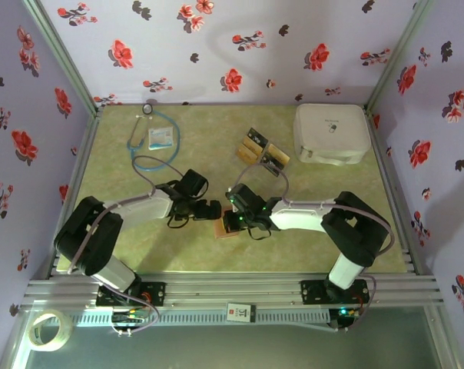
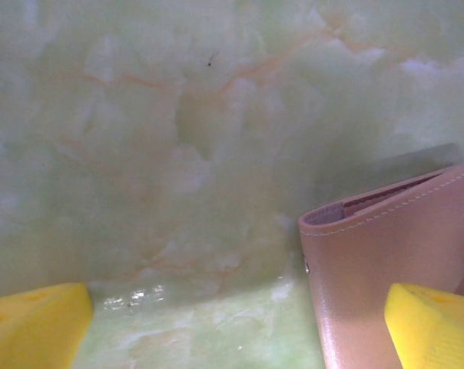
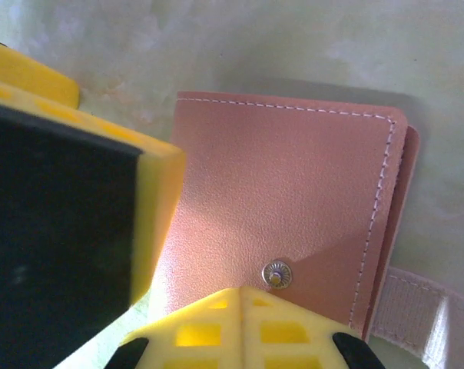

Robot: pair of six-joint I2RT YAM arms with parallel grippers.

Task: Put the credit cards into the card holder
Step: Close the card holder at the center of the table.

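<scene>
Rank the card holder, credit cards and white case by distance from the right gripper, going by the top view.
1. card holder: at the right gripper tips, near centre.
2. credit cards: farther back, mid-table.
3. white case: far right corner.

The card holder (image 3: 293, 192) is salmon-brown with pale stitching, the surface (image 2: 178, 138) pale green marble, the walls (image 1: 240, 69) lilac with red-and-black flowers.
</scene>
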